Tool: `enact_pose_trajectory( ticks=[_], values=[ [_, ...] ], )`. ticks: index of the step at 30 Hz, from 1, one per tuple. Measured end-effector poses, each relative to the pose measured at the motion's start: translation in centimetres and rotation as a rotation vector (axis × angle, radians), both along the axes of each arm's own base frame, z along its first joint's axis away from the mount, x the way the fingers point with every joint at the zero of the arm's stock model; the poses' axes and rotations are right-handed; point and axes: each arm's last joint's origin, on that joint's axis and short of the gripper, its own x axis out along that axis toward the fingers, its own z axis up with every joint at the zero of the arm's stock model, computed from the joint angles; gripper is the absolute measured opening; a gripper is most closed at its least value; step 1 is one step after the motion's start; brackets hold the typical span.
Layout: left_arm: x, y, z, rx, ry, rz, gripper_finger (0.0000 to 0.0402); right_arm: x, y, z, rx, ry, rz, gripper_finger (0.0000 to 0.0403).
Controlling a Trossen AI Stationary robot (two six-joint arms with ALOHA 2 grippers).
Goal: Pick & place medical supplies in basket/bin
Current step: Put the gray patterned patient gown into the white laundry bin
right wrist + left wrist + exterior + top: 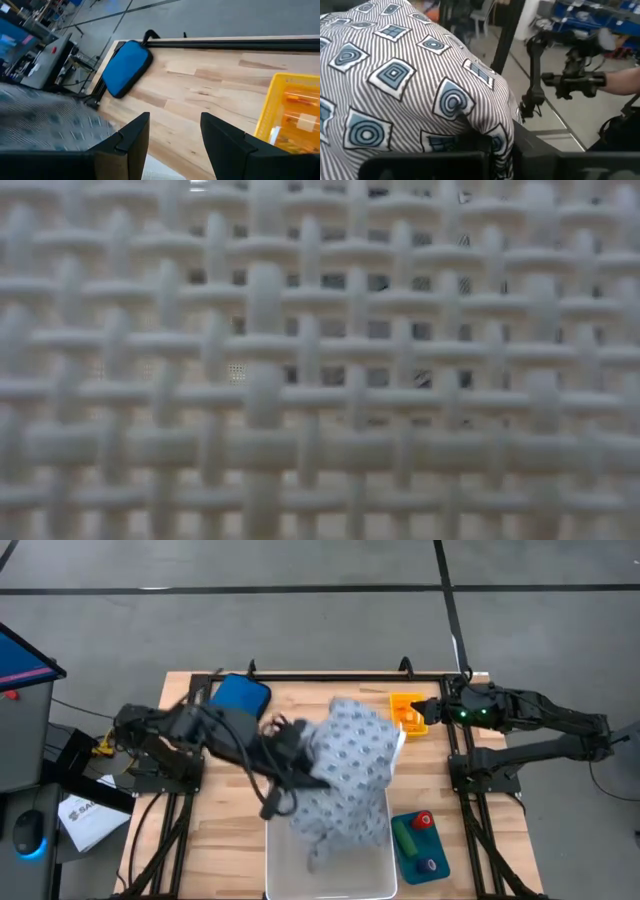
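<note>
My left gripper [292, 778] reaches in from the table's left and is shut on the grey-white patterned garment [350, 765]. The garment fills the left half of the left wrist view [410, 85] and spreads above the white basket [375, 875] at the near edge. My right gripper [172, 135] is open and hovers by the yellow tray [408, 712] at the far right, touching nothing. Orange items [300, 107] lie in that tray. Red [423, 821], green [407, 837] and purple [431, 864] cylinders lie in a blue tray [440, 875]. My left gripper holds the garment by a bunched part of its left side [492, 142], pinched between the two fingers [445, 162]. The fingers come from the table's left, slanting down. The cloth is lifted and drapes slack, its lower end [325, 840] hanging into the basket.
A blue pouch [240, 695] lies at the far left of the table, also in the right wrist view [125, 67]. The basket's woven wall [320, 380] blocks the whole low view. Bare wood [210, 85] lies between pouch and yellow tray. A person's arm [625, 80] shows beyond the table.
</note>
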Motion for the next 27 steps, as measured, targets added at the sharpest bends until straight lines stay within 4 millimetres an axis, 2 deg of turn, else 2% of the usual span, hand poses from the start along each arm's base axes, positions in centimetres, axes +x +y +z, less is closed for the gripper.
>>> enact_pose_trajectory(
  ticks=[7, 12, 18, 20, 27],
  values=[
    [2.3, -3.6, -3.3, -0.119, 0.160, 0.084, 0.0003, 0.1, 1.0, 0.0, -0.022, 0.000, 0.057, 0.0173],
    [3.5, -5.0, -4.7, -0.223, 0.218, 0.110, 0.0003, 0.2, 1.8, 0.0, -0.020, -0.004, 0.110, 0.0173],
    [4.2, -6.1, -6.6, -0.234, 0.308, 0.151, 0.0004, 0.1, 2.7, 0.1, -0.035, -0.010, 0.152, 0.0173],
    [4.6, -6.2, -8.1, -0.249, 0.358, 0.181, 0.0004, 0.1, 2.9, 0.1, -0.040, -0.016, 0.150, 0.0173],
    [5.9, -6.9, -15.1, -0.310, 0.491, 0.279, 0.0004, 0.0, 3.7, 0.1, -0.060, -0.020, 0.182, 0.0173]
  ],
)
